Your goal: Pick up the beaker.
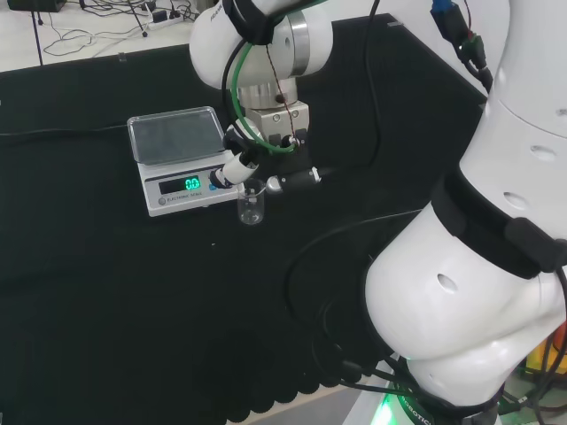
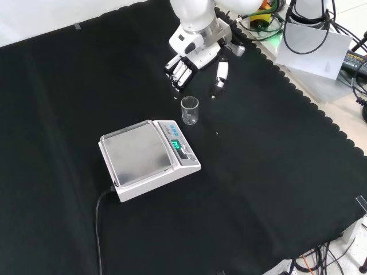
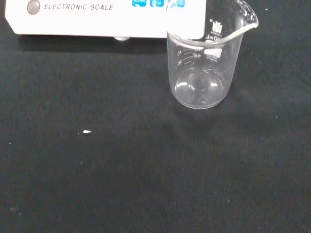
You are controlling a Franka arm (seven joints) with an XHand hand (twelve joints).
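Beaker (image 2: 190, 110) upright on the cloth, just beside the scale (image 2: 148, 158); hand (image 2: 192, 60) near it but not touching.

Beaker position: it stands on the black cloth (image 2: 275, 183) next to the display end of the scale, on the side facing the hand, with its long axis vertical and its mouth up. In the wrist view the beaker (image 3: 206, 60) appears empty, with its spout pointing away from the scale (image 3: 107, 17). Hand position: in the front view it lies beyond the beaker from the scale, with a clear gap between them. The fingers (image 2: 179, 71) are straight and close together, the thumb (image 2: 220, 74) is set apart, and nothing is held. The beaker lies below the opening between fingers and thumb, so the coming move is judged to be a descent until that opening straddles the glass wall.
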